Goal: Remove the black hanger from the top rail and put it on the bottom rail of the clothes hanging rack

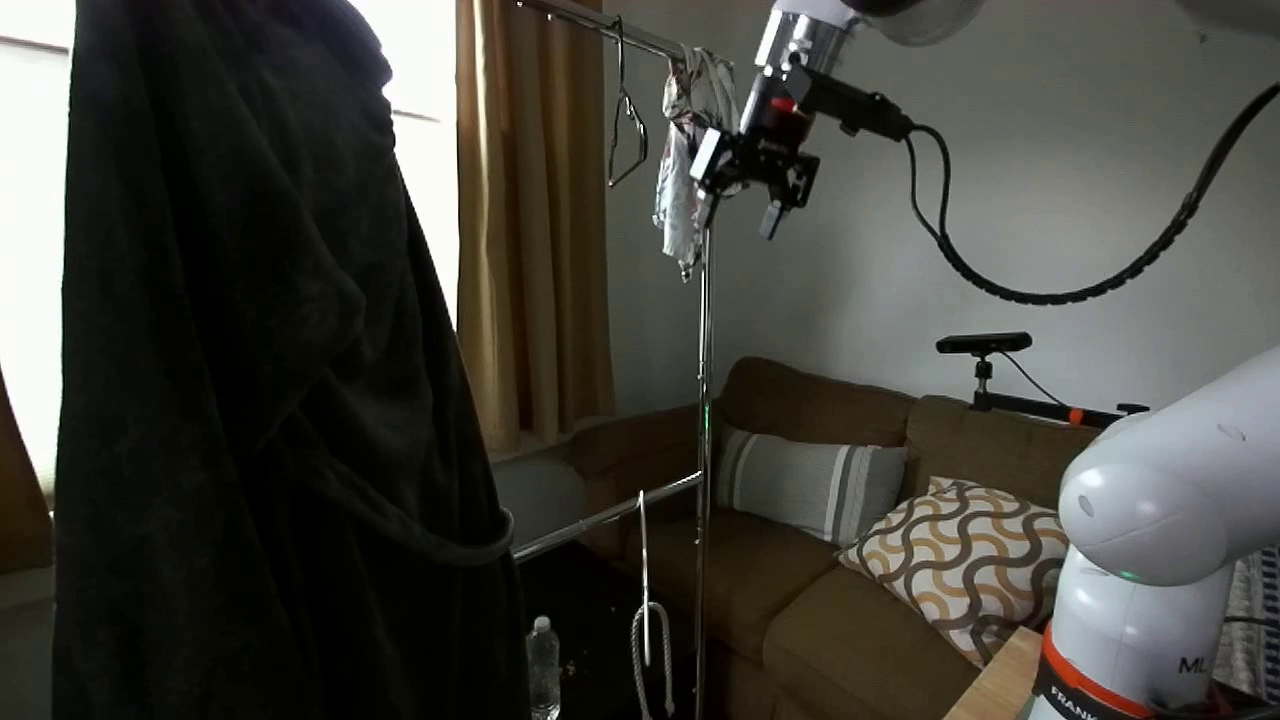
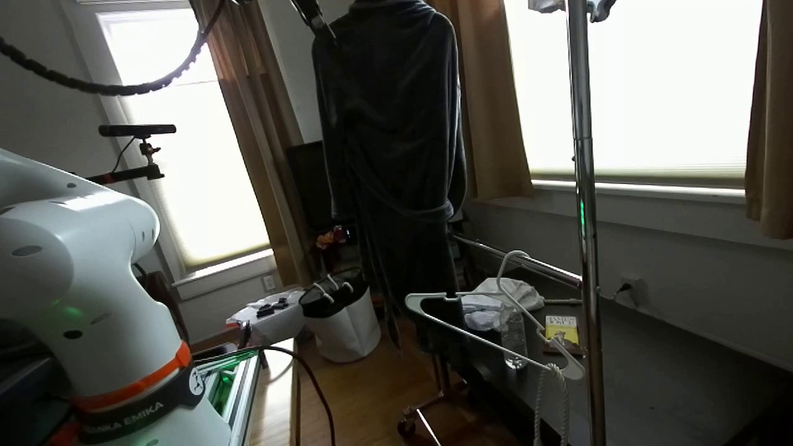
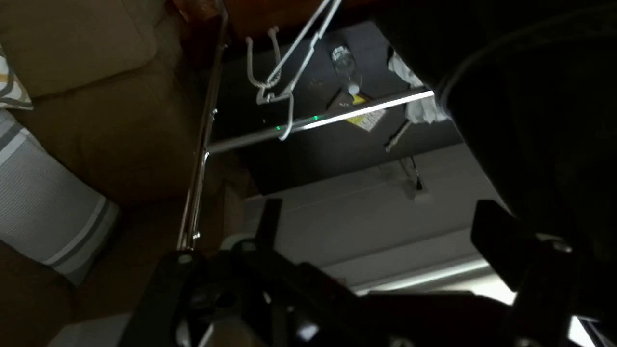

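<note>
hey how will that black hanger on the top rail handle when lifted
The black hanger looks thin and bare, so probably light. Its angular outline suggests it's fairly stiff. Hooked over the top rail, it may swing if nudged.

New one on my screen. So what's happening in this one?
A robot arm has its gripper raised near a clothes rack, the jaws apart and holding nothing. The black hanger hangs on the top rail, so its move to the bottom rail is not yet done. A white hanger hangs on that lower rail. A dark robe hangs close by.
</note>
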